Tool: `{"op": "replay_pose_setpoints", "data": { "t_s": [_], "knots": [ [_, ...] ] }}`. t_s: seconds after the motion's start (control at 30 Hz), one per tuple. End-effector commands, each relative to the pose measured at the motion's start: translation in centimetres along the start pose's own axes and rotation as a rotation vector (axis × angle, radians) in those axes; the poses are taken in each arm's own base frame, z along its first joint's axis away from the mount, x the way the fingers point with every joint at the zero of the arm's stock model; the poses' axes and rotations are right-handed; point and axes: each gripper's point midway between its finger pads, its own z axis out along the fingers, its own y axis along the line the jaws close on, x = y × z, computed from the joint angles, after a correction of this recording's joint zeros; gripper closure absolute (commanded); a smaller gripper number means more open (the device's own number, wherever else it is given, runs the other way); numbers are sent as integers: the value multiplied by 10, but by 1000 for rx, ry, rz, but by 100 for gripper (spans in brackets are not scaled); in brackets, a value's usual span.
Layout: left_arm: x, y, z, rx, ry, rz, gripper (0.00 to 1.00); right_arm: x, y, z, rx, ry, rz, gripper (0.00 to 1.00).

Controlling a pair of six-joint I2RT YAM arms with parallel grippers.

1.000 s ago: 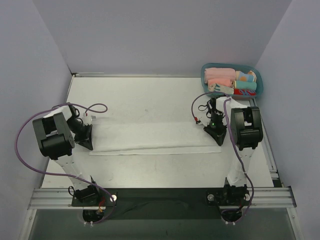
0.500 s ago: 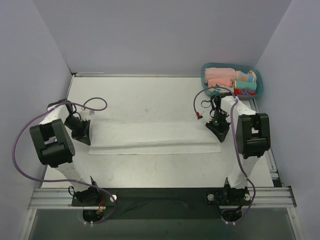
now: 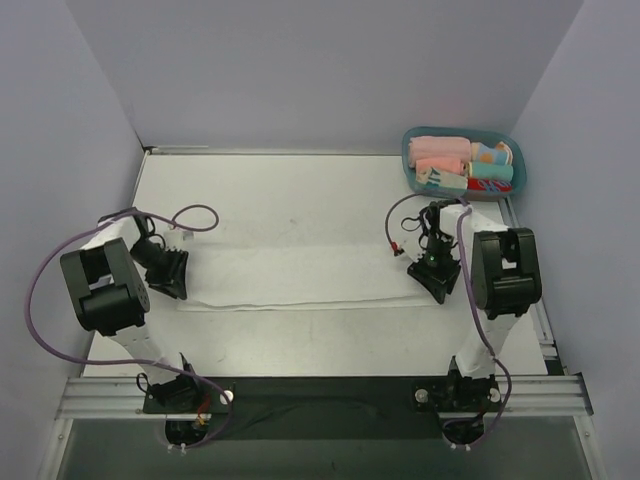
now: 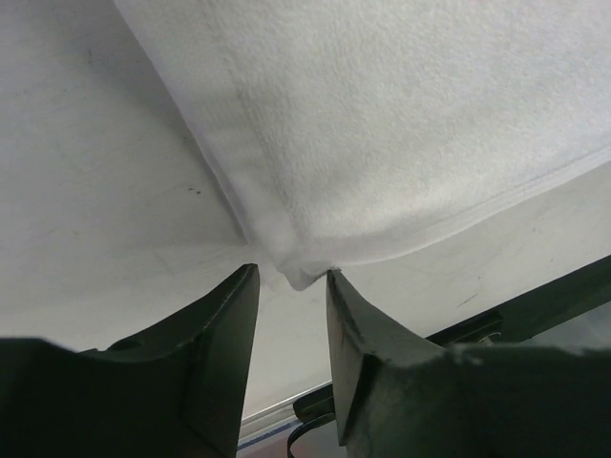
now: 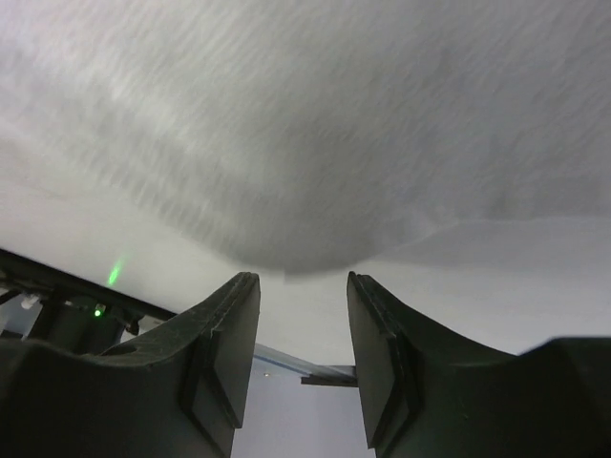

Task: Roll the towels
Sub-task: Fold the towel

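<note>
White towel (image 3: 300,275) flat on table (image 3: 300,190). Left gripper (image 4: 291,274) spread, towel corner between tips. Right gripper (image 5: 302,277) spread at opposite end.

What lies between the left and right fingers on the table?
Top view: only the white towel, lying flat as a long strip that spans from the left fingers to the right fingers.

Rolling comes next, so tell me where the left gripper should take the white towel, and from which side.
Best take the towel by its near-left corner, coming low from the left end. It lies flat as a long strip, and that hemmed corner points between the left gripper's open fingers.
</note>
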Motion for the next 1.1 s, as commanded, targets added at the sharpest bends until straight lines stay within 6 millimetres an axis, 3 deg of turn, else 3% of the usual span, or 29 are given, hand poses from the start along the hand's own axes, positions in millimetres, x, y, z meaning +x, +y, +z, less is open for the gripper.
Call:
{"op": "replay_pose_setpoints", "data": {
  "t_s": [0.0, 0.13, 0.2, 0.3, 0.47, 0.63, 0.7, 0.77, 0.83, 1.0, 1.07],
  "knots": [
    [-10, -13, -30, 24, -111, 110, 54, 21, 23, -38, -11, -69, -87, 55],
    [-18, -30, -47, 54, -188, 179, 49, 16, 39, -65, -76, -168, -58, 53],
    [-25, -37, -49, 72, -214, 185, 49, -3, 42, -78, -113, -249, -25, 55],
    [-34, -46, -37, 97, -206, 170, 53, -25, 43, -74, -165, -243, 97, 63],
    [-31, -40, -6, 28, -139, 147, 61, -52, 38, -45, -181, -173, 247, 74],
    [3, -14, 20, -42, -4, 70, 74, -26, 42, -13, -154, -15, 269, 77],
    [13, -4, 27, -69, 32, 49, 75, -15, 42, -1, -142, 36, 270, 77],
    [18, -3, 34, -66, 53, 31, 75, -7, 36, 7, -107, 89, 274, 76],
    [9, -9, 35, -36, 31, 15, 74, -6, 23, 14, -70, 121, 308, 75],
    [-23, -41, 26, 53, -39, 61, 60, -25, -29, -2, 48, 82, 365, 71],
    [-39, -59, 14, 103, -97, 98, 58, -22, -37, -10, 49, 70, 357, 68]
  ]
}}
